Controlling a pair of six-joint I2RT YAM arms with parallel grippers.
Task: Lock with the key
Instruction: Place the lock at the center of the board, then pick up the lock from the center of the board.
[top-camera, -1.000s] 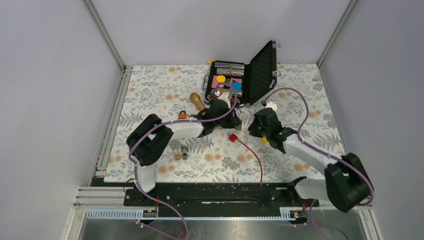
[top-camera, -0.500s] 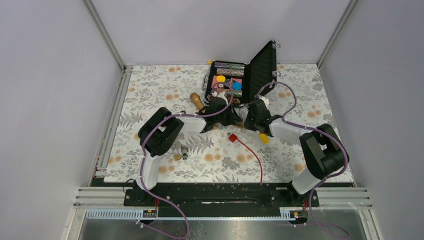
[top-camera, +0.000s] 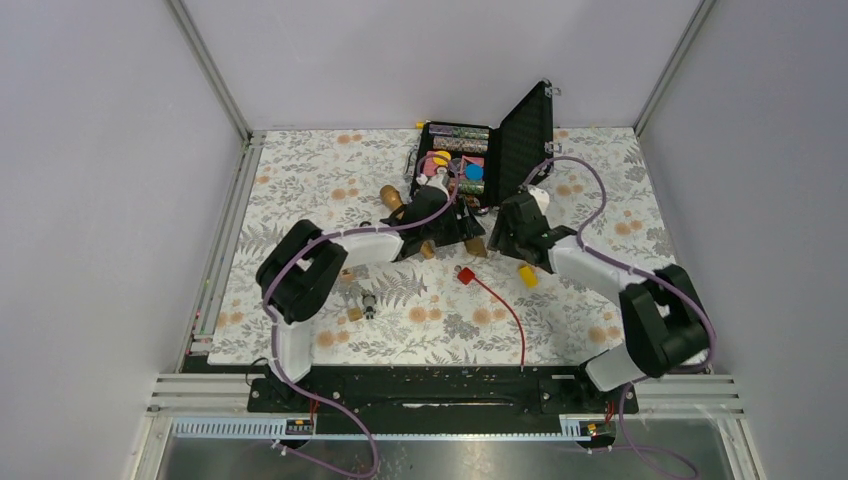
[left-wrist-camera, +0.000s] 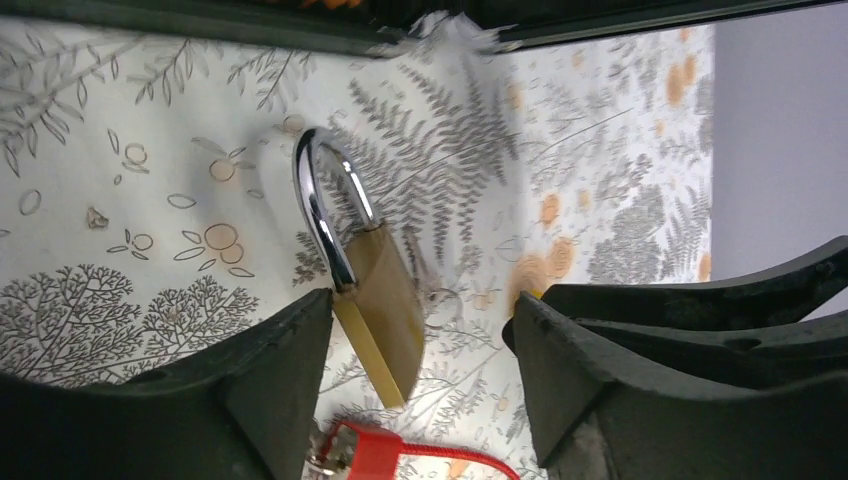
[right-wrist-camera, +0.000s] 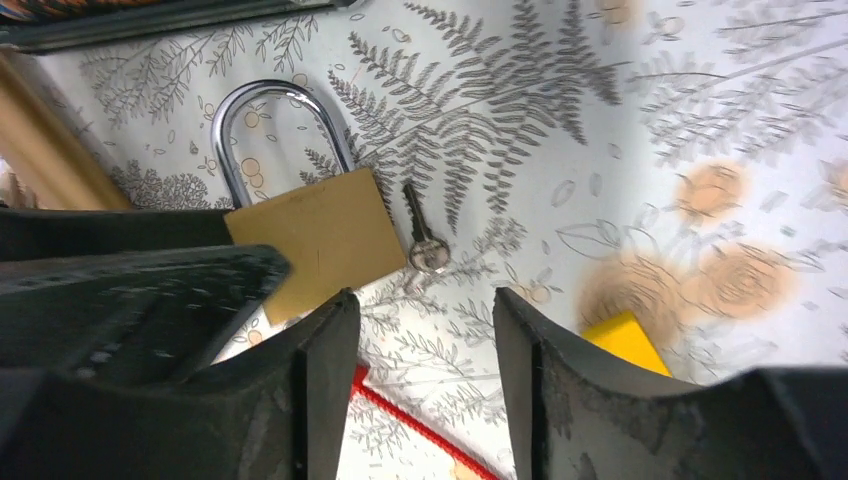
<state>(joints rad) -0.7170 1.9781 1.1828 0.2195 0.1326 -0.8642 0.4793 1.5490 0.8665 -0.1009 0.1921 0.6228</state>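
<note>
From above, the left gripper (top-camera: 458, 228) and right gripper (top-camera: 507, 236) are seen close together on the flowered cloth (top-camera: 300, 180), near an open black case (top-camera: 520, 150). The brass padlock (top-camera: 475, 246) is seen between them. In the left wrist view, the jaws are spread, with the padlock lying released between them. In the right wrist view, the jaws are also parted and empty. A small key (right-wrist-camera: 422, 235) is shown loose just beside the padlock's body.

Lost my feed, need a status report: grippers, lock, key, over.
Left gripper open, right gripper open. Padlock tilted on its edge, key loose beside it. Nothing in the way.
</note>
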